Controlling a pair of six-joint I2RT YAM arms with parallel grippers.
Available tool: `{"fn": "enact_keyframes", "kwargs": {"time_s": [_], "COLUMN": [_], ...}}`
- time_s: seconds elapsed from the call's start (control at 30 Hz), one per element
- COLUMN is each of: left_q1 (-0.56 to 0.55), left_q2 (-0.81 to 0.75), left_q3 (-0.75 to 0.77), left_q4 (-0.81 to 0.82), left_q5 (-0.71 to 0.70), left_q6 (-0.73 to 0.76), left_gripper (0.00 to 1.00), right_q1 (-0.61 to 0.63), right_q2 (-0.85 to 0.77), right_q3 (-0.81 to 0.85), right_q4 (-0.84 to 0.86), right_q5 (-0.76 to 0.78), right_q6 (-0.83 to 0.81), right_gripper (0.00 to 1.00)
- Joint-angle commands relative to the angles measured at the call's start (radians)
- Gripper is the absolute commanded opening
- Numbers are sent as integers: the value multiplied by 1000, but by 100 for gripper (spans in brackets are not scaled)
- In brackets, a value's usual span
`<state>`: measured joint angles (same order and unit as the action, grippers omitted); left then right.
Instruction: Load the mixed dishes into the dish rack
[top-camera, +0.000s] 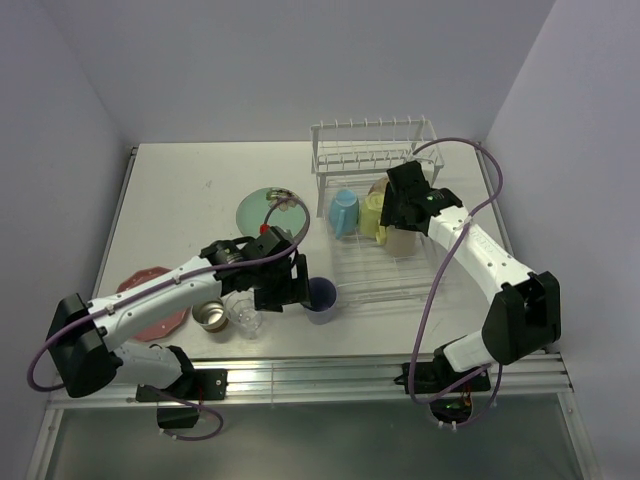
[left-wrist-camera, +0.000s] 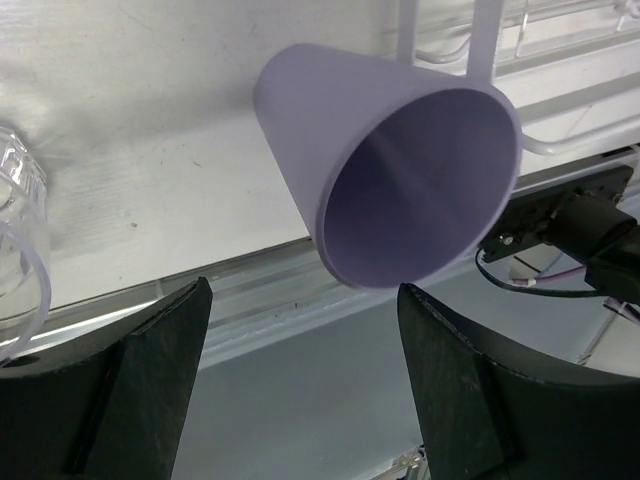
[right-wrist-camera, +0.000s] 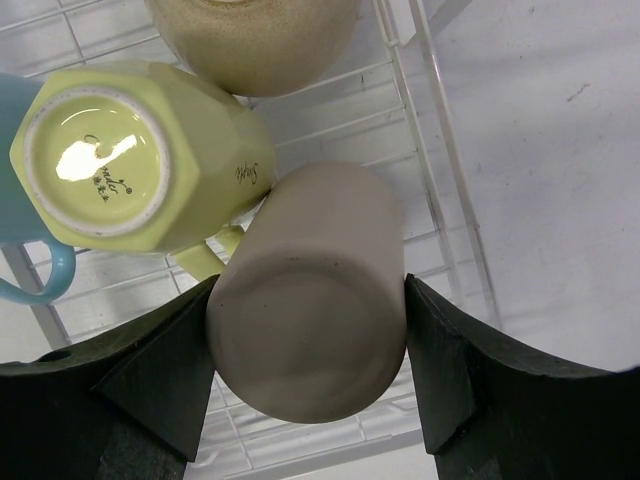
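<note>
The white wire dish rack (top-camera: 372, 165) stands at the back right. In its lower basket, upside down, are a blue cup (top-camera: 343, 212), a yellow cup (top-camera: 372, 216) (right-wrist-camera: 140, 150) and a beige cup (top-camera: 402, 241) (right-wrist-camera: 310, 300). My right gripper (top-camera: 400, 230) (right-wrist-camera: 310, 290) is shut on the beige cup's base, one finger on each side. A speckled tan cup (right-wrist-camera: 252, 40) sits behind. My left gripper (top-camera: 292, 285) (left-wrist-camera: 302, 300) is open and empty beside the lavender cup (top-camera: 322, 298) (left-wrist-camera: 400, 170), which lies just beyond its fingertips. The white bowl is not in view.
The mint-green plate (top-camera: 270, 210) lies left of the rack. The pink plate (top-camera: 150, 302) is at the front left. The small steel cup (top-camera: 210, 317) and the clear glass (top-camera: 243, 316) (left-wrist-camera: 20, 240) stand under the left arm. The table's front rail (top-camera: 330, 378) runs close by.
</note>
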<state>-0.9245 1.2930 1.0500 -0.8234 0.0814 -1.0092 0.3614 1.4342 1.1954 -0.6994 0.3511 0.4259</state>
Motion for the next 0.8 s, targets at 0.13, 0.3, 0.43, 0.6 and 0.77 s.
{"fn": "enact_keyframes", "kwargs": {"time_s": [0.13,0.3,0.43,0.6,0.77], "left_q1": [-5,-2,6,15,26], "left_q2": [60,98,118,138,141], "left_q3": [1,13,4,2,47], "left_q4": [69,76,98,124,84], "left_q5": [-3,-9,3,14,12], "left_q6": [49,69,72,78,96], "left_gripper": [81,77,62,31,0], "right_q1": [-3,-2,-1,-1,-1], "right_q2": [-53,-110,-173,-273,-359], "right_q3": [0,-23,-46,-57,9], "right_q4": [24,14,5,-44,-132], "right_q5": [-1,2,-1,-8,-30], "right_q6": [10,7,8,10,-1], "right_gripper": [87,100,100,100,100]}}
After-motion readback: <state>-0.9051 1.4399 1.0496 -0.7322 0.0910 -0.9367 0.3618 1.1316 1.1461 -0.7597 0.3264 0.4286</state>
